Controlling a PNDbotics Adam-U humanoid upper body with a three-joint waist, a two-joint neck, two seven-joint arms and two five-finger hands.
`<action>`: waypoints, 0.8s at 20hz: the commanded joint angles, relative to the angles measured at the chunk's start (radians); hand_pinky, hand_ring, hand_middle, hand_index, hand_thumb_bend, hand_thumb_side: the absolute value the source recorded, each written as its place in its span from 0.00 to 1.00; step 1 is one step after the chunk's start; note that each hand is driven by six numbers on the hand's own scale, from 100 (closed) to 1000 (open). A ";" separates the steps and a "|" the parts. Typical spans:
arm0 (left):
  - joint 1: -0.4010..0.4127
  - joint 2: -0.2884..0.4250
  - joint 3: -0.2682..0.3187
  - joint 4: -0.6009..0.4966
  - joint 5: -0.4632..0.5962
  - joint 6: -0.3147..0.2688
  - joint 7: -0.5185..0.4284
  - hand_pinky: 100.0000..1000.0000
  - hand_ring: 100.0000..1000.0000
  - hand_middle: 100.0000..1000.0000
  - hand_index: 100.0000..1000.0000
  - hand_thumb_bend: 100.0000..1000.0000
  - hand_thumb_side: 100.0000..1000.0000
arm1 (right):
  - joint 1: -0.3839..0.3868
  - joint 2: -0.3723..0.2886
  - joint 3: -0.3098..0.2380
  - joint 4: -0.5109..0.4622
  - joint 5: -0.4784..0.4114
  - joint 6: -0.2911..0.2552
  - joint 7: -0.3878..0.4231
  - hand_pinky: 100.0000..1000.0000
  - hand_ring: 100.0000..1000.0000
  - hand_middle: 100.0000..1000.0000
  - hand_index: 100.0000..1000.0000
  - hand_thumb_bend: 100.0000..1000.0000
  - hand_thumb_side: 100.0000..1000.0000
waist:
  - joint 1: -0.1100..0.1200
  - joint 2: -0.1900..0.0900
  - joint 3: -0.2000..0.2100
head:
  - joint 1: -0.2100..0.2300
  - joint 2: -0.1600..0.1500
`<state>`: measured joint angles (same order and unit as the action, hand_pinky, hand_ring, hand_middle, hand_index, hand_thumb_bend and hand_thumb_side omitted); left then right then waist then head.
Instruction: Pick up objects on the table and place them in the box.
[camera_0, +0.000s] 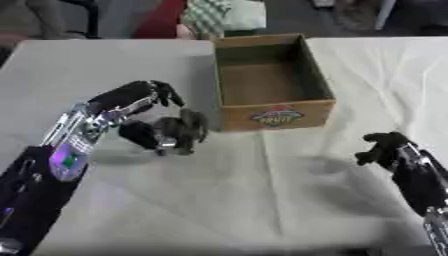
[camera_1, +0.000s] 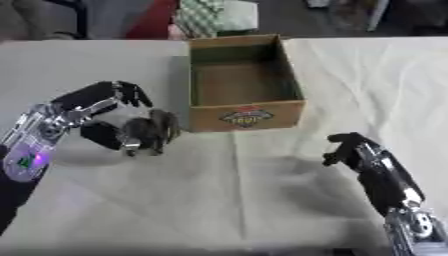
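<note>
- The left hand (camera_0: 144, 102) curls its fingers round a dark lumpy object (camera_0: 179, 131) near the box's (camera_0: 273, 115) front-left corner.
- It looks light and soft; gripping its middle seems best.
- The right hand (camera_0: 382, 148) hangs curled, empty.

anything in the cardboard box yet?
No. The open brown cardboard box shows only its bare floor; the dark object sits outside, at the left hand.

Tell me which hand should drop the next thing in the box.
Left, probably. The left hand is curled over the dark object just left of the box; the right hand holds nothing, away from it.
</note>
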<state>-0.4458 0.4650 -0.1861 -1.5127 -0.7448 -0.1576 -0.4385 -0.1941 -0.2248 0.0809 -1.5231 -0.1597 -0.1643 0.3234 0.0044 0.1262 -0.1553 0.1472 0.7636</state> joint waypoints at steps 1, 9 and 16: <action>-0.020 0.008 0.001 0.001 -0.018 0.005 0.000 0.75 0.74 0.73 0.79 0.62 0.59 | -0.014 -0.011 0.001 -0.015 0.001 -0.002 0.003 0.72 0.47 0.34 0.70 0.00 0.82 | 0.000 -0.011 -0.001 | 0.003 -0.006; -0.026 0.002 -0.003 0.026 -0.040 -0.006 -0.023 0.76 0.75 0.74 0.81 0.65 0.63 | -0.015 -0.011 0.001 -0.015 0.001 -0.002 0.003 0.72 0.47 0.34 0.70 0.00 0.82 | 0.000 -0.010 -0.002 | 0.004 -0.007; -0.026 0.000 -0.001 0.046 -0.055 -0.010 -0.038 0.76 0.75 0.74 0.81 0.65 0.66 | -0.014 -0.010 0.001 -0.015 0.003 -0.002 0.003 0.72 0.47 0.34 0.70 0.00 0.83 | 0.001 -0.009 -0.004 | 0.006 -0.007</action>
<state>-0.4605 0.4568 -0.1885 -1.4685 -0.7916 -0.1664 -0.4668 -0.1943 -0.2248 0.0811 -1.5231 -0.1595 -0.1646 0.3239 0.0047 0.1265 -0.1580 0.1486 0.7636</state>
